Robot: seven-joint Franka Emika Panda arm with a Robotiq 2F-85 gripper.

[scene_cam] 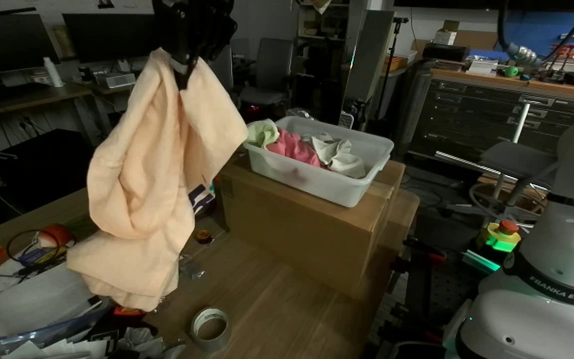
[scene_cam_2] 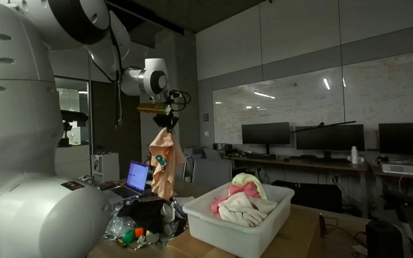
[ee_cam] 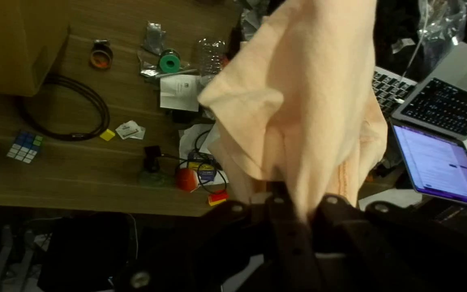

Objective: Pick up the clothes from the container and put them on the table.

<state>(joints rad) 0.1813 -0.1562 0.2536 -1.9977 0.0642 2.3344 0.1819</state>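
Note:
A peach garment (scene_cam: 140, 174) hangs high over the table (scene_cam: 277, 304), well apart from the container. My gripper (scene_cam: 183, 80) is shut on its upper part, and the cloth drapes down in loose folds. In an exterior view, a coloured print shows on the hanging peach garment (scene_cam_2: 167, 161). The wrist view has the peach cloth (ee_cam: 322, 81) filling the middle and partly covering the fingertips. Inside the white container (scene_cam: 307, 178) lie a pink garment (scene_cam: 294, 148), a pale green one (scene_cam: 263, 133) and a whitish one (scene_cam_2: 244, 211).
The container rests on a large cardboard box (scene_cam: 297, 239) standing on the table. A tape roll (scene_cam: 210, 329) sits near the front. Below the cloth are papers, cables and small items, including a red ball (ee_cam: 186, 179). An open laptop (ee_cam: 440, 158) and a Rubik's cube (ee_cam: 25, 147) are also there.

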